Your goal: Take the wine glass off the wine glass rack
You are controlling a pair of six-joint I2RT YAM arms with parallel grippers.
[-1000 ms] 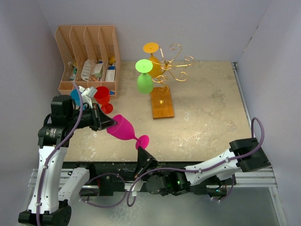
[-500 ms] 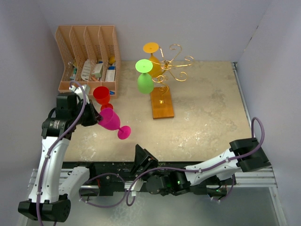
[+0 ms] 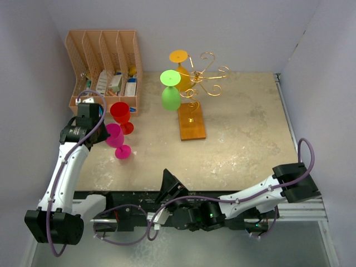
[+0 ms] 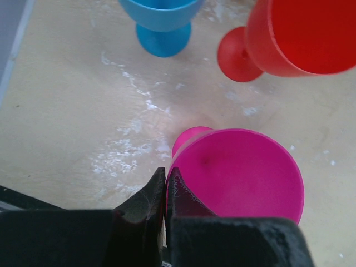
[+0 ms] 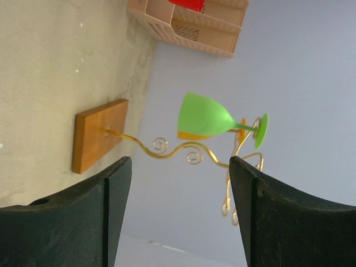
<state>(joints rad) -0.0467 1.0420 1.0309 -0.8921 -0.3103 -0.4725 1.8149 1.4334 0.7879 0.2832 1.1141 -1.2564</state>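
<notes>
Pinched shut, the left fingers gripped the rim of the magenta wine glass. Glass was off the wine glass rack, at the left of the bench, just beside the red glass.

One second earlier it hung tilted nearer the front edge, foot close to the right fingers. Half a second earlier it was still tilted, partway back. Now near upright, mouth up, foot below; contact with the bench could not be told. Right fingers spread wide, holding nothing, barely shifted.

Left wrist view alone showed the blue glass standing beyond the magenta one, near the red; overhead, the arm hid most of it. Right wrist view showed the rack side-on: green glass hanging by its foot from a scroll arm, orange glass behind it.

Labels on items in the peach organizer were too small to read.
</notes>
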